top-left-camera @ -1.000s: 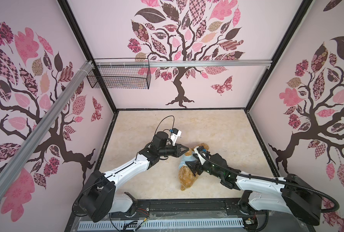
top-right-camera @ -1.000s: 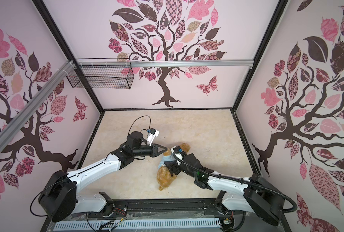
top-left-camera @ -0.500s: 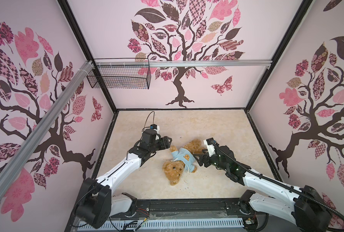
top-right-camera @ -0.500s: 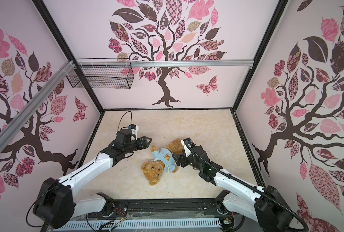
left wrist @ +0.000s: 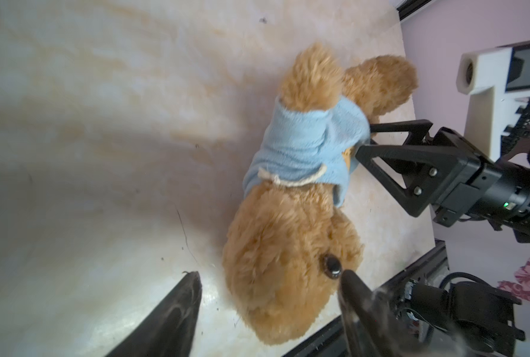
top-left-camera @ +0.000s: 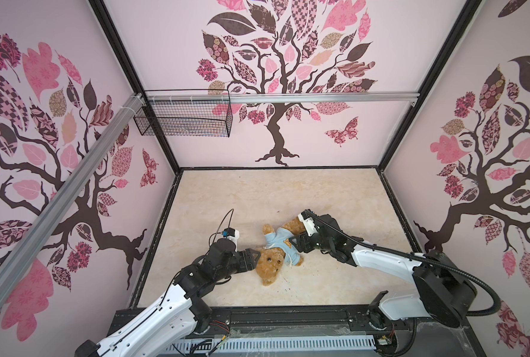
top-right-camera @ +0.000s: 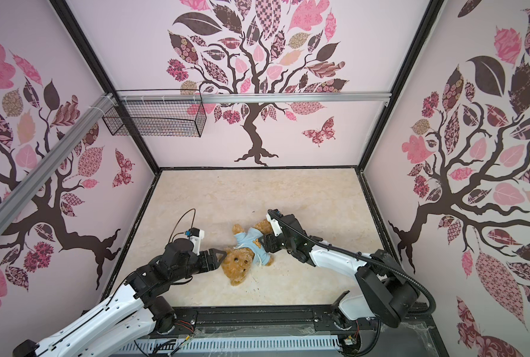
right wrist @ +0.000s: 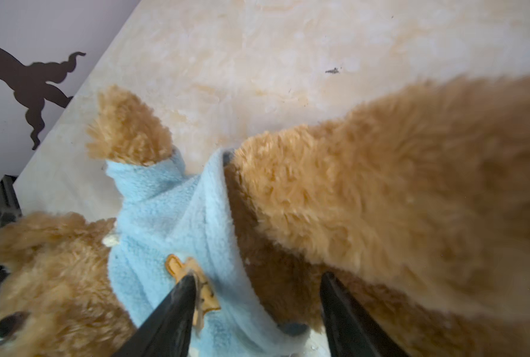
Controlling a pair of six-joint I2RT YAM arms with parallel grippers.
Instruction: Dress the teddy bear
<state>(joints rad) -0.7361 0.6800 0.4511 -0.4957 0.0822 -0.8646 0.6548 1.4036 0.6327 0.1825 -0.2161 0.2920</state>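
The teddy bear (top-left-camera: 269, 263) (top-right-camera: 237, 265) lies on its back on the beige table, head towards the front edge, in both top views. A light blue hoodie (top-left-camera: 280, 244) (left wrist: 304, 148) (right wrist: 177, 216) with an orange patch covers its chest and arms; legs and belly are bare fur. My left gripper (top-left-camera: 255, 258) (left wrist: 270, 278) is open, one finger either side of the bear's head, with a gap on one side. My right gripper (top-left-camera: 295, 242) (right wrist: 257, 278) is open and straddles the hoodie's lower hem; one fingertip rests by the patch, the other over the belly fur.
A black wire basket (top-left-camera: 183, 117) hangs on the back wall at the left under an aluminium rail. Patterned walls close in the table on three sides. A black frame rail (top-left-camera: 288, 315) runs along the front edge.
A second ago both grippers were at the bear, the left one shut. Half a second ago both had drawn back. Now the left is at the head, the right at the hoodie hem.
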